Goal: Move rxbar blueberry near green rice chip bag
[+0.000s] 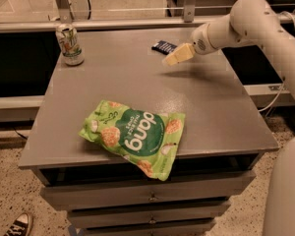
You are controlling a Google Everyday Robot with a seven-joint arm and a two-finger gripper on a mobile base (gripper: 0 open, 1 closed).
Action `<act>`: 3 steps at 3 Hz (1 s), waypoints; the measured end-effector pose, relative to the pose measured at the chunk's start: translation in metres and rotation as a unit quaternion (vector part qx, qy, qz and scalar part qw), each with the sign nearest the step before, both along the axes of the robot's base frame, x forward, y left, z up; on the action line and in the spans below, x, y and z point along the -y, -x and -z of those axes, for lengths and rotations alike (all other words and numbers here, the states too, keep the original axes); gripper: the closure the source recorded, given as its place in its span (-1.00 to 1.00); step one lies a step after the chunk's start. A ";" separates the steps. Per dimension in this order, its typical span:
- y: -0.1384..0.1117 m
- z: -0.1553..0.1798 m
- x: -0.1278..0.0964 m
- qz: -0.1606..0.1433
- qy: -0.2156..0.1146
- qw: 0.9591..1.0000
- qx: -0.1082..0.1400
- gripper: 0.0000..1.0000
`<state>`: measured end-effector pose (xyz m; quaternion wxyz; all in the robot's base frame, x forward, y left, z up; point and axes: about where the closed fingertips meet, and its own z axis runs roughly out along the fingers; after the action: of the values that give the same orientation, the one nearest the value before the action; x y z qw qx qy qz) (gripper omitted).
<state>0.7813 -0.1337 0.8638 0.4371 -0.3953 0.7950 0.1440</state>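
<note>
The rxbar blueberry (163, 46) is a small flat dark navy bar lying near the far edge of the grey table (216, 107). My gripper (176, 56) hovers just right of and in front of the bar, partly overlapping its near end, with its tan fingers pointing left. The green rice chip bag (135, 135) with white "dang" lettering lies flat near the table's front edge, slightly overhanging it, well away from the bar.
An upright drink can (70, 44) stands at the table's far left corner. Drawers (147, 198) sit below the tabletop. A railing and glass panel run behind the table. A shoe (19, 225) shows on the floor at bottom left.
</note>
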 end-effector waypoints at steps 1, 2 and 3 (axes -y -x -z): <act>-0.023 0.012 -0.007 0.016 -0.023 1.000 0.001 -1.00; -0.036 0.019 -0.014 0.023 -0.032 0.999 -0.008 -0.76; -0.041 0.024 -0.017 0.025 -0.036 0.999 -0.022 -0.29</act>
<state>0.8220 -0.1168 0.8398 0.4368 -0.3556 0.8085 0.1705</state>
